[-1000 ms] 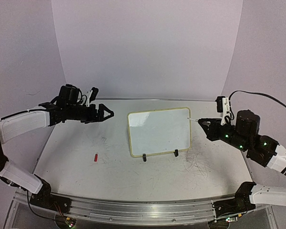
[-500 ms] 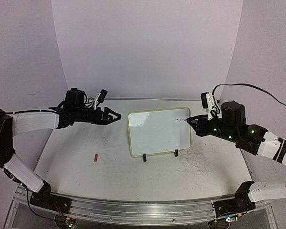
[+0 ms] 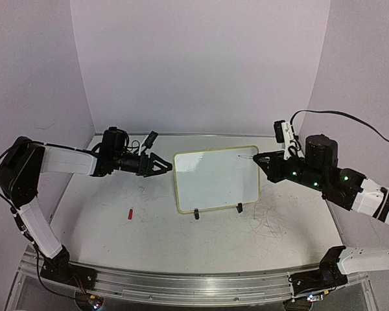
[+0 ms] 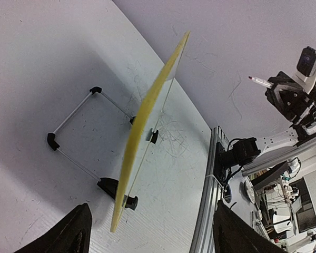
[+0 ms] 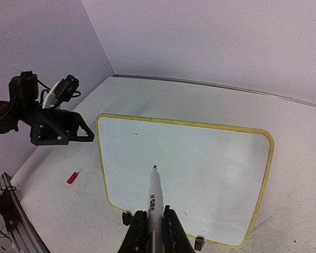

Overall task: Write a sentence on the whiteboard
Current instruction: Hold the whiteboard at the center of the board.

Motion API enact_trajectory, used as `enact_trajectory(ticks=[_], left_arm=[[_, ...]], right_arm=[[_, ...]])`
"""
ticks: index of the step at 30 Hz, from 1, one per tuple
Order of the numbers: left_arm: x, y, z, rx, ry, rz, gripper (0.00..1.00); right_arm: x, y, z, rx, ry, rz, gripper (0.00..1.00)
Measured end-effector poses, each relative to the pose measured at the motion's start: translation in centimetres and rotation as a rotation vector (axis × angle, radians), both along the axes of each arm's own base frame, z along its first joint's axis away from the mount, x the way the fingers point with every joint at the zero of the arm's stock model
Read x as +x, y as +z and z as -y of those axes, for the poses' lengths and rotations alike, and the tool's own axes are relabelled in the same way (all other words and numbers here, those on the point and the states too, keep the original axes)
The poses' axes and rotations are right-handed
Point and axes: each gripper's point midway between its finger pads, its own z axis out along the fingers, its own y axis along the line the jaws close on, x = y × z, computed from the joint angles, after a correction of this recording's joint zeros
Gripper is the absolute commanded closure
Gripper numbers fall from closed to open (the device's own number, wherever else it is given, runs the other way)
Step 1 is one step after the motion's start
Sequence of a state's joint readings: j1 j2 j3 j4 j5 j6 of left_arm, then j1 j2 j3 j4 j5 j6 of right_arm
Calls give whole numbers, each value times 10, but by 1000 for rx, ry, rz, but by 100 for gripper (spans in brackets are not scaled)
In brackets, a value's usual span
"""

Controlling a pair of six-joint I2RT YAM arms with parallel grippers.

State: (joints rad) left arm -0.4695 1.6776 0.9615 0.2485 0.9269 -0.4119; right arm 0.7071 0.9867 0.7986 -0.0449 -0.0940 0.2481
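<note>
Whiteboard place: the whiteboard stands on black feet at the middle of the top view, on the scribbled table.
Whiteboard axis: its long side runs left to right across the frame. The white face leans back and looks toward the bottom edge.
Left wrist view: the board shows edge-on, its yellow rim a slanted line from lower centre to upper centre. The wire stand and feet show behind it.
Right wrist view: the full face shows, white with a few dark specks.
Left gripper: the left gripper is spread wide and holds nothing, just left of the board's left edge. Its fingers sit in the lower corners of its own view.
Right gripper: the right gripper is clamped on a marker.
Marker axis: it points left across the frame at the face, near the upper right corner in the top view.
Other: a small red piece lies at lower left.
</note>
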Motion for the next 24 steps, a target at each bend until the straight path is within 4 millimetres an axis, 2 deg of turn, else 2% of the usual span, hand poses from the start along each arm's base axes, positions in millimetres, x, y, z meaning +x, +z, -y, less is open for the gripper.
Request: enact_trajectory(ticks=[5,9,14,19,24], left_arm=[[15,-12,14,-9,-34,-35,40],[23,-8,25,-24,-59,-19,54],[23,-8,32,-37,-85,-5,67],[23,-11,34,-44,-95,3,71],[21,-7,35,-65,-108,31,75]], right_arm=[[2,6,-2,18,3,20,100],[4,3,-6,21,10,14,100],[4,0,-10,26,26,2,100],[4,1,-14,39,42,2,100],[5,-6,-20,36,63,-19,100]])
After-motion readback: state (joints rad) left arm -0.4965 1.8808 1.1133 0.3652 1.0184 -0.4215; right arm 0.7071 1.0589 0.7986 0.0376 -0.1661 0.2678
